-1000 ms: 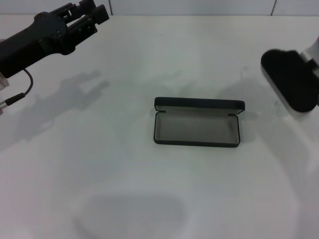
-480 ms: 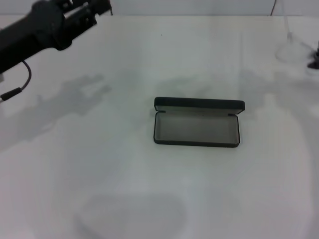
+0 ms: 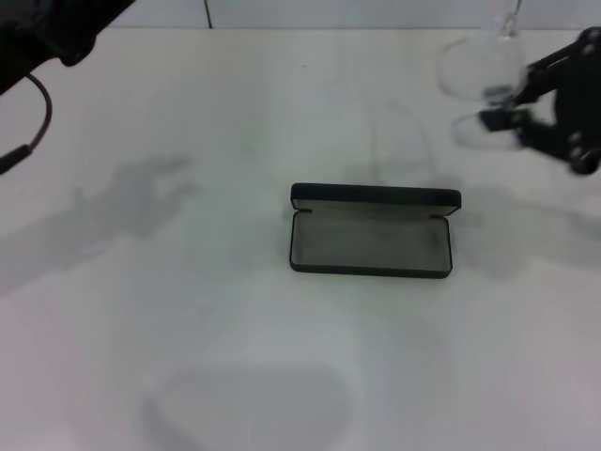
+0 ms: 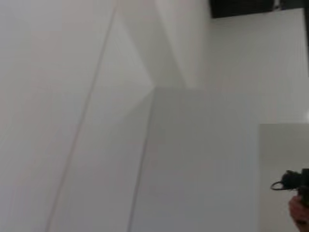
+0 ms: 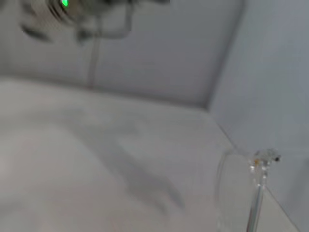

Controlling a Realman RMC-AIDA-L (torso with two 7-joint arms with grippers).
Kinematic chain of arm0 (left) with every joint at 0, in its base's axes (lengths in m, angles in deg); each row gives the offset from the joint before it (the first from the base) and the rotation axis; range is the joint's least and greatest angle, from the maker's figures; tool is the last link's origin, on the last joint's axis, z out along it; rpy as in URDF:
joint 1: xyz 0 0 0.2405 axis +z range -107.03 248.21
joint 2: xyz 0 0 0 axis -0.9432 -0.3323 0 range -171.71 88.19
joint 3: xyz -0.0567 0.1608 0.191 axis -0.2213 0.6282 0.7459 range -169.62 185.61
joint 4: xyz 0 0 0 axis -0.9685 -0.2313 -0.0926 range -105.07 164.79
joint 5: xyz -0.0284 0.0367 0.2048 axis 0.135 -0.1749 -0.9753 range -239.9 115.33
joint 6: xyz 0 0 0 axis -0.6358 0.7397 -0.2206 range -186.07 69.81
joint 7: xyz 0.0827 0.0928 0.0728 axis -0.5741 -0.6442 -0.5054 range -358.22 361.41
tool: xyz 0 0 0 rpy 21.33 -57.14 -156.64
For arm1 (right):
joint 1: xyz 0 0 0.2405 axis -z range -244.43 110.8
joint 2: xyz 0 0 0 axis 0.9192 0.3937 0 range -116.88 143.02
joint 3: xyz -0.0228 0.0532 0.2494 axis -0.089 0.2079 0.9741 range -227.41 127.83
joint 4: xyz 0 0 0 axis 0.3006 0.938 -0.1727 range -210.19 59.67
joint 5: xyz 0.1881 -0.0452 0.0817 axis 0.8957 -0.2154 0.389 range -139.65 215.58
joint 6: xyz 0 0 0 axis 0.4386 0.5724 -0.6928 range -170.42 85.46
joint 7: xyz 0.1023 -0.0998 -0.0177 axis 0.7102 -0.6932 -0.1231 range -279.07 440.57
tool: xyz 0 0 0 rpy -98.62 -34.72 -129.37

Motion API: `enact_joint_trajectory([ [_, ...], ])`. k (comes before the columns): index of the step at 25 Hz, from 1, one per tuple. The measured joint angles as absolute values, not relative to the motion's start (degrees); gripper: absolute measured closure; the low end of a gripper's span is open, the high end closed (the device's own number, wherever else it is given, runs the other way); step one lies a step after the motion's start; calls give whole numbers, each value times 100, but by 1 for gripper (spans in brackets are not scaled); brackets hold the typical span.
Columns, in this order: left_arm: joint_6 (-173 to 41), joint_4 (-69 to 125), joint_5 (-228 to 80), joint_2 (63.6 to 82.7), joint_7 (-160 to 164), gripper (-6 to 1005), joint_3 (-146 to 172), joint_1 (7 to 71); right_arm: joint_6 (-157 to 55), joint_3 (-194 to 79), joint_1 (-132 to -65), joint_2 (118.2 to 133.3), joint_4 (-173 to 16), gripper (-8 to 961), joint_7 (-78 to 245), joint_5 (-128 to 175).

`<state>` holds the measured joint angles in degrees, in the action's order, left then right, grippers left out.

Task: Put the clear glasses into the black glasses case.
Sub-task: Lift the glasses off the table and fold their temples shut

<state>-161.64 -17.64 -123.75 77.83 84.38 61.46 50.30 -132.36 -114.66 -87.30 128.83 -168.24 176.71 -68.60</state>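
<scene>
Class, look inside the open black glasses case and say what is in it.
Nothing is inside the black glasses case: only its bare grey lining shows. The clear glasses are held up behind it by the right tool.

A white tabletop [image 3: 235, 357] is seen bounded at its far edge by a pale wall [image 3: 357, 13] with a vertical seam.

No text, label, brand, number or sign is showing legibly in any of the views. The black glasses case [image 3: 373, 231] is lying open with its grey lining facing up, and no lettering is showing on it. The clear glasses [image 3: 483, 70], beyond the case at its right end, are carrying no visible marking either.
</scene>
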Motion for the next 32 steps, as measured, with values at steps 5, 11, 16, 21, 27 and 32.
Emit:
enact_joint_trajectory([
  [5, -16273, -1768, -12367, 7784, 8430, 647, 6287, 5012, -12749, -12254, -8833, 12888, -15960, 841, 17218, -6138],
  [11, -16316, -1713, -12366, 7796, 8031, 705, 6706, 4909, -12691, -12717, -9610, 12898, -14624, 841, 16891, -5484],
  [16, -16268, -1523, -12368, 7801, 7881, 802, 6707, 4883, -12865, -13096, -10053, 12902, -13974, 841, 16613, -5107],
  [21, -16067, -1458, -12502, 7790, 7682, 808, 6711, 4898, -12923, -13477, -10112, 12913, -13993, 841, 16578, -4852],
  [27, -15894, -1452, -12914, 7787, 7462, 815, 6708, 4893, -13127, -13496, -10063, 12896, -14016, 842, 16571, -4522],
  [32, -15896, -1482, -12999, 7779, 7412, 821, 6710, 4934, -13422, -13356, -10047, 12890, -14013, 842, 16571, -4433],
])
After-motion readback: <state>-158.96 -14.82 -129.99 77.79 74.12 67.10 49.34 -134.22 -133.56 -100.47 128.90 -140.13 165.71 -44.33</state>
